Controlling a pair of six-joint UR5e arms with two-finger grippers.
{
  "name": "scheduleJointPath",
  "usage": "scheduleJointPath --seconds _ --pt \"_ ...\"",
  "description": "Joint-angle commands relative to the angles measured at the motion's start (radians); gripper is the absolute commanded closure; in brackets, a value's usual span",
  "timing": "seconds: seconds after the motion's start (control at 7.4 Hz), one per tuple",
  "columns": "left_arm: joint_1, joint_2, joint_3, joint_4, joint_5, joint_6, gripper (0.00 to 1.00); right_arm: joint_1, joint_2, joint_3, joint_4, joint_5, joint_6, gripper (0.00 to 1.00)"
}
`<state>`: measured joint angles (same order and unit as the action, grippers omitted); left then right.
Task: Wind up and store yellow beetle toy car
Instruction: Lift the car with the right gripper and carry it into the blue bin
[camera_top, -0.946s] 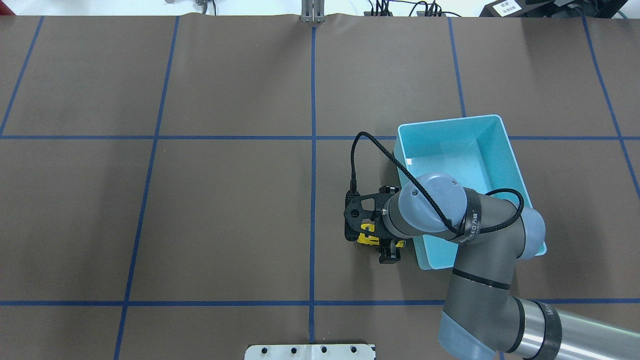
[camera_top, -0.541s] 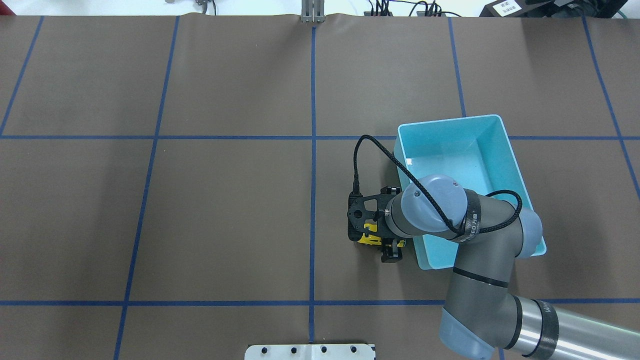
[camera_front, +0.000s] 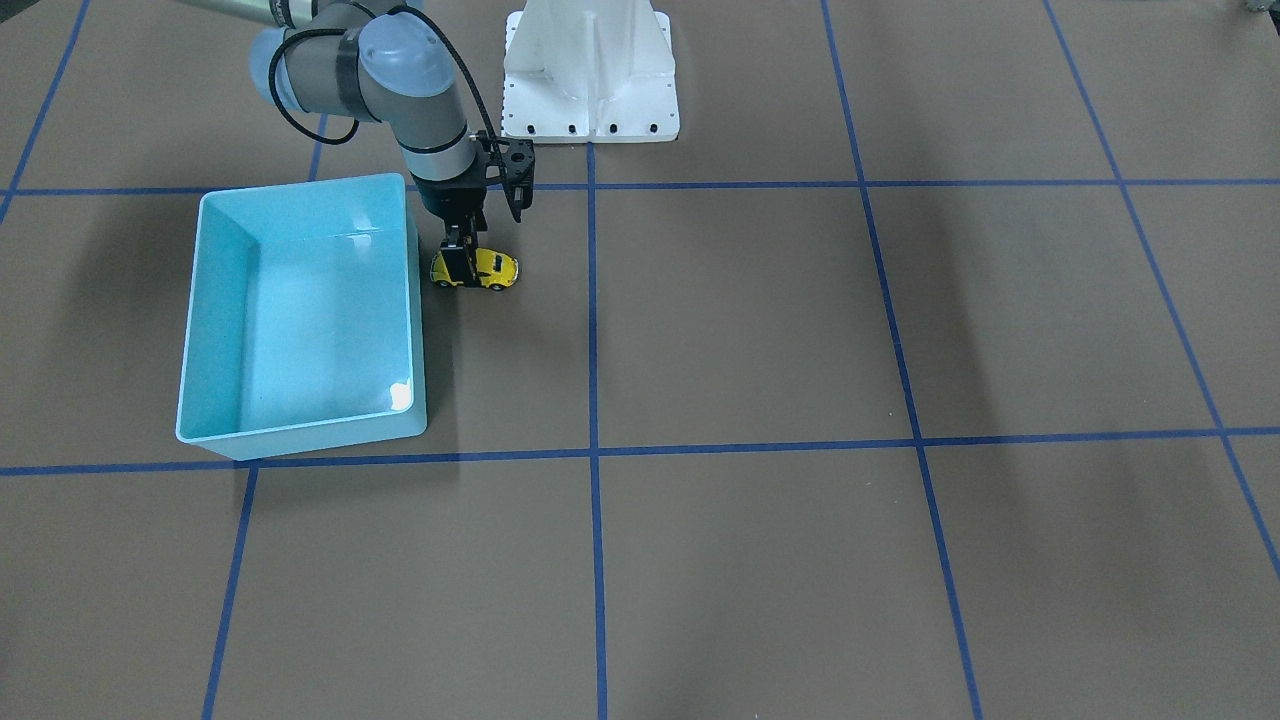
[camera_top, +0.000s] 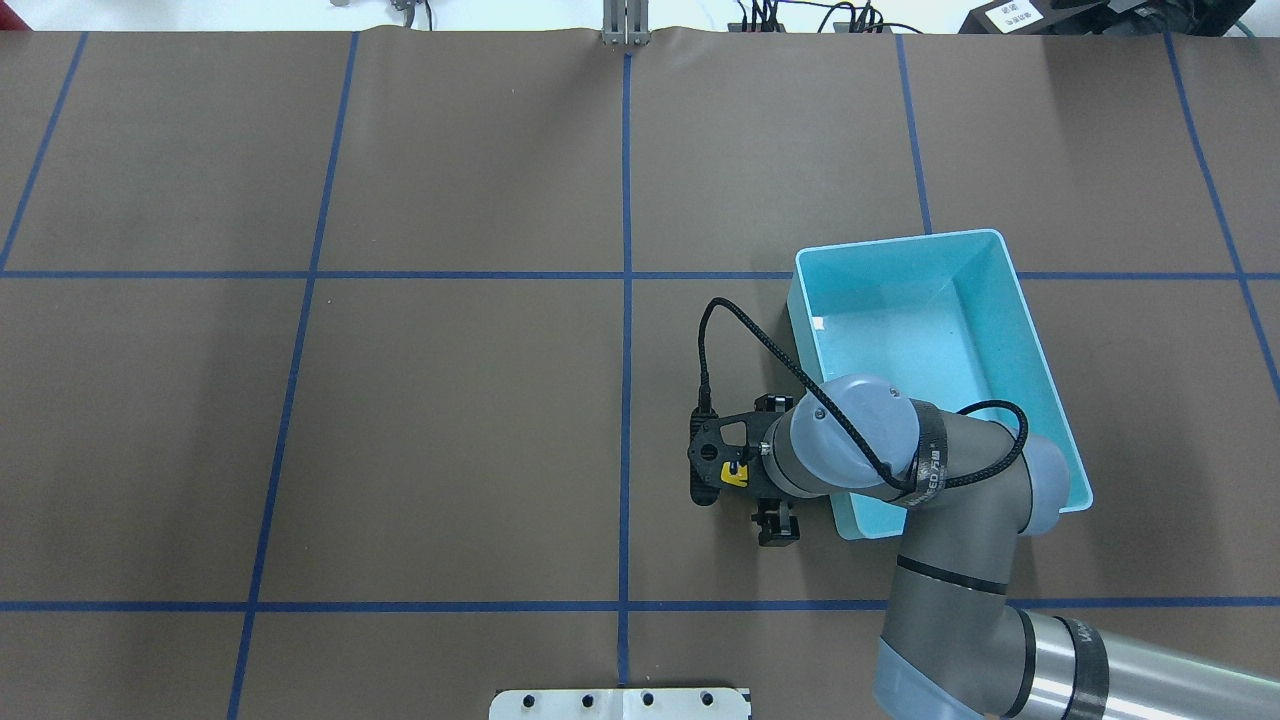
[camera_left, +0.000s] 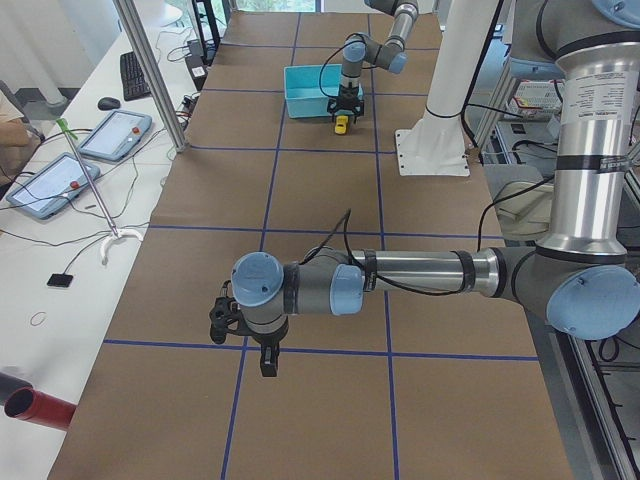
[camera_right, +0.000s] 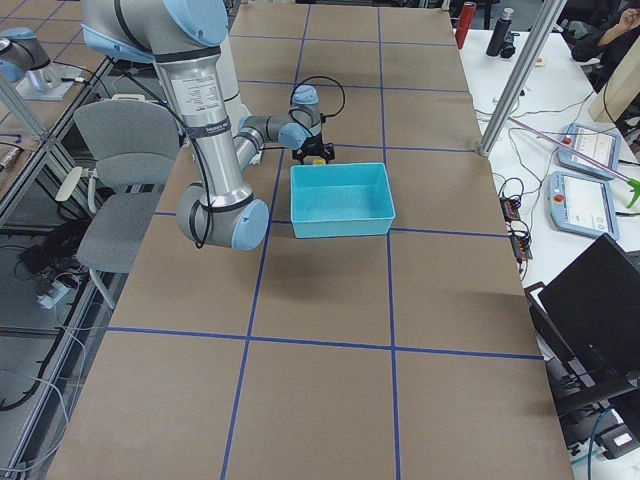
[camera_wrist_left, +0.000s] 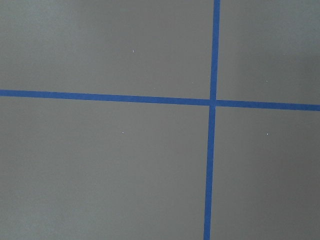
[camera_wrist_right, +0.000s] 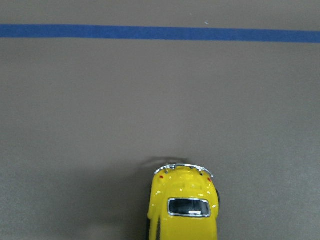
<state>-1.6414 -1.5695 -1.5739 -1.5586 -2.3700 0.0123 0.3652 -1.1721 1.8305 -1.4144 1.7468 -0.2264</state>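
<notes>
Front-facing view: the right claw (camera_front: 462, 268) stands vertically over the yellow beetle toy car (camera_front: 476, 269), its fingers open astride the car's body near the end closest to the light blue bin (camera_front: 215, 300). The car's wheels appear to rest on the worktop (camera_front: 800, 330), just beside the bin's wall and outside it. The bin holds nothing.

Overhead view: the right arm's wrist now covers most of the car (camera_top: 735, 478); only a small yellow patch shows through the claw bracket. In the two earlier overhead pictures more of the yellow body was visible beside the claw. The wrist has come down lower, and the car has stayed in place. Judgement: this is consistent with the open claw lowering over the car to grasp it.

Left side view: the left claw (camera_left: 268, 362) hangs over bare worktop, well apart from the car (camera_left: 341, 123). Its opening cannot be told.

Right side view: the car (camera_right: 316, 160) is a yellow speck at the bin's (camera_right: 345, 215) far edge.

Left wrist view: only blue tape lines (camera_wrist_left: 212, 102).

Right wrist view: the car's roof and bumper (camera_wrist_right: 183, 202) show at the bottom edge.

Storage has not yet begun.
</notes>
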Motion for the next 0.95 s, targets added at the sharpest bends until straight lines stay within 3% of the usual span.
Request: scheduleJointPath --seconds 0.0,0.14,0.27,0.41,0.81 --pt "0.0 0.0 0.0 0.0 0.0 0.0 0.0 -0.005 0.0 -0.002 0.0 -0.001 -0.001 0.14" --pt "0.0 0.0 0.0 0.002 0.0 0.0 0.0 -0.005 -0.001 -0.002 0.002 -0.001 -0.001 0.69" --pt "0.0 0.0 0.0 0.002 0.0 0.0 0.0 -0.003 0.0 0.0 0.002 -0.001 -0.011 1.0" --pt "0.0 0.0 0.0 0.002 0.0 0.0 0.0 0.001 0.009 0.012 0.002 0.005 -0.01 1.0" --pt "0.0 0.0 -0.002 0.002 0.0 0.0 0.0 0.043 0.203 0.019 -0.099 0.005 0.016 1.0"
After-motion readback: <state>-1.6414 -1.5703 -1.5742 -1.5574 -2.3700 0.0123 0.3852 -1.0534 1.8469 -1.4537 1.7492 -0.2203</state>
